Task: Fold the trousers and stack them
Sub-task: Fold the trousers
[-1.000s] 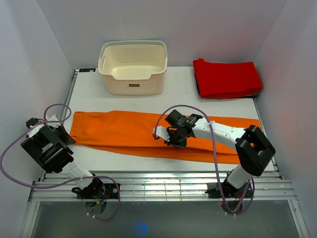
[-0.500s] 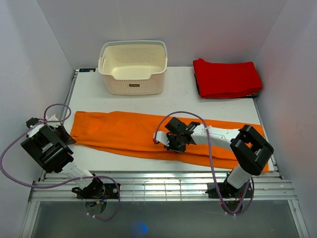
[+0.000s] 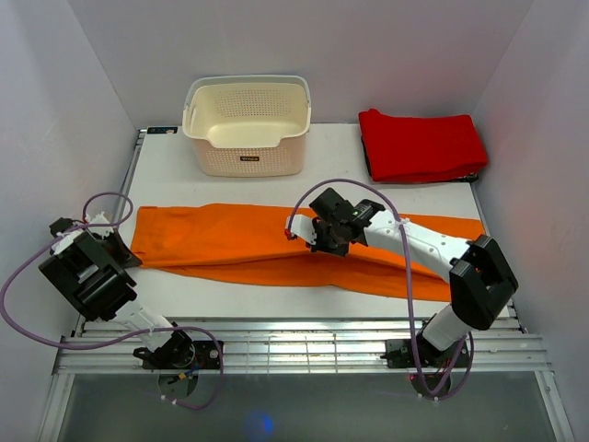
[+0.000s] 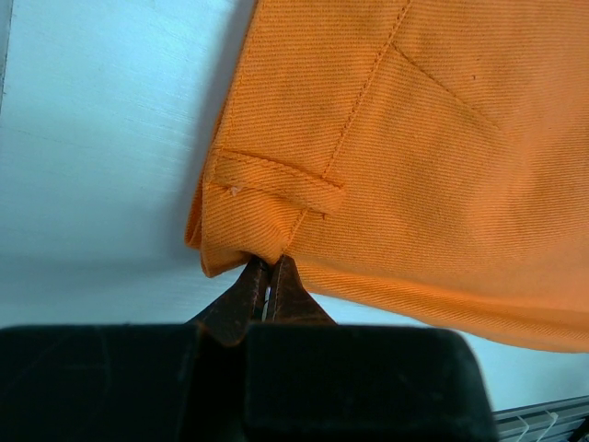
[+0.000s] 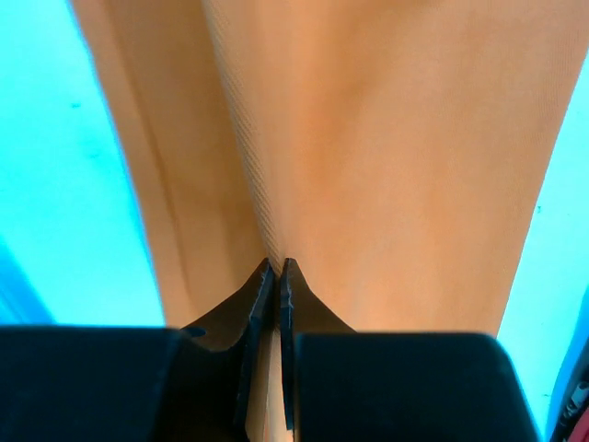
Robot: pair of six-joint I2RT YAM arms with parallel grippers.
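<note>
The orange trousers point(image 3: 221, 241) lie stretched lengthwise across the white table, waistband at the left. My left gripper point(image 3: 124, 250) is shut on the waistband corner at the left end; the left wrist view shows its tips point(image 4: 269, 276) pinching the cloth point(image 4: 414, 166) by a belt loop. My right gripper point(image 3: 324, 241) is shut on a pinch of the trousers near their middle and lifts it a little; the right wrist view shows its tips point(image 5: 277, 273) closed on a fold of the cloth point(image 5: 368, 138).
A cream perforated basket point(image 3: 247, 124) stands at the back centre. A folded red cloth point(image 3: 421, 145) lies at the back right. The table's near edge has a metal rail point(image 3: 304, 345). Grey walls close in on both sides.
My right gripper has moved back and up from the near edge of the trousers, drawing the cloth with it. The left arm has not moved.
</note>
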